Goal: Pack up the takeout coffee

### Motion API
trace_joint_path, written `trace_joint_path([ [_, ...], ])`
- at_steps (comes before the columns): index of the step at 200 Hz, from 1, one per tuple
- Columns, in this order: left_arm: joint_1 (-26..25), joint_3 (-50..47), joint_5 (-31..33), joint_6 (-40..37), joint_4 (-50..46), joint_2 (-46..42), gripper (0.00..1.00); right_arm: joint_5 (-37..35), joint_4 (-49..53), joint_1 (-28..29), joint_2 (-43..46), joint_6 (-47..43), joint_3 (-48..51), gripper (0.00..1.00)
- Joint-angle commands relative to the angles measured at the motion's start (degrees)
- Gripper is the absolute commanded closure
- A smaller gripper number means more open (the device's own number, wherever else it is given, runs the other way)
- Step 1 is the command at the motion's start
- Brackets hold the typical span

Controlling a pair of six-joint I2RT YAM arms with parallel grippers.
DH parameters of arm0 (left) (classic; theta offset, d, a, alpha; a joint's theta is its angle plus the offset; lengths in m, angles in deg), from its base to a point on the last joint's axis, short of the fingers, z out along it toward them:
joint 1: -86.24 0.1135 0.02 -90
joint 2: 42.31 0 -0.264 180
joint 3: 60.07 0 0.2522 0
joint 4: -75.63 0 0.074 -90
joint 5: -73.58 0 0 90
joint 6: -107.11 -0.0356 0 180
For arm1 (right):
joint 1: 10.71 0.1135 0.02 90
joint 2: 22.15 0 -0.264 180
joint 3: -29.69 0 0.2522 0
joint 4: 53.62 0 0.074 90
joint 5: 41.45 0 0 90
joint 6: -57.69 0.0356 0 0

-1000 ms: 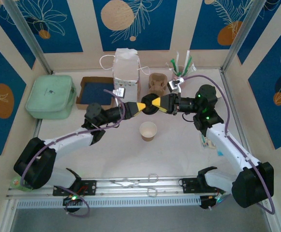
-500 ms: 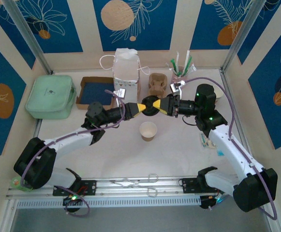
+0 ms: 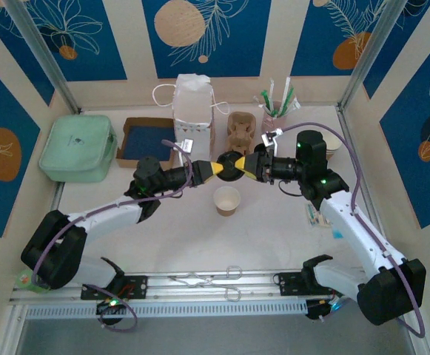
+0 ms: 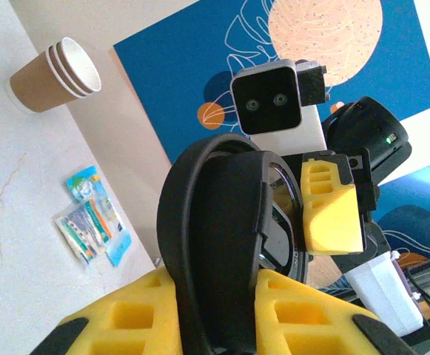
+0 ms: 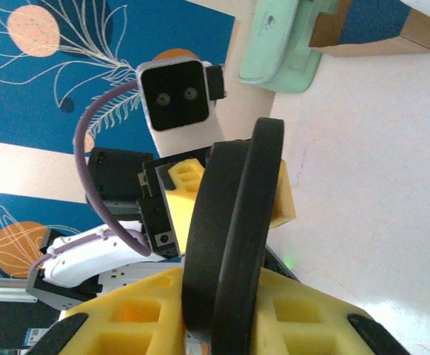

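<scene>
A: Step in hand?
B: Lidding. On the worktop [image 3: 200, 237] the paper cup [image 3: 227, 200] stands open. Raised just beyond it, left fingers [image 3: 215, 168] and right fingers [image 3: 251, 164] both pinch the black lid [image 3: 233, 166].
A: Next move? Change?
B: Likely 1 side releases and the other levels the lid over the cup. The lid has shifted nearer the cup since 1 second ago.

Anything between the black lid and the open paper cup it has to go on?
Nothing visible. Left gripper and right gripper both clamp the black lid in mid-air; the paper cup stands open just nearer the bases, with no object between.
</scene>
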Motion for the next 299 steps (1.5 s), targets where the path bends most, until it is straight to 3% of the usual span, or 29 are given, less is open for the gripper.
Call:
trace_joint_path([
  [1, 0.0, 0.12, -0.57, -3.22, 3.09, -2.27, 0.77, -4.36, 6.69, 0.06, -0.57, -1.38, 0.13, 0.77],
  [91, -0.06, -3.31, 0.48, -7.27, -2.37, -1.83, 0.71, -6.5, 7.68, 0.16, -2.01, -3.1, 4.46, 0.77],
  [299, -0.09, -8.61, 2.06, -13.45, -4.57, 5.45, 0.66, -11.66, 6.73, 0.41, -9.17, -7.88, 11.3, 0.75],
])
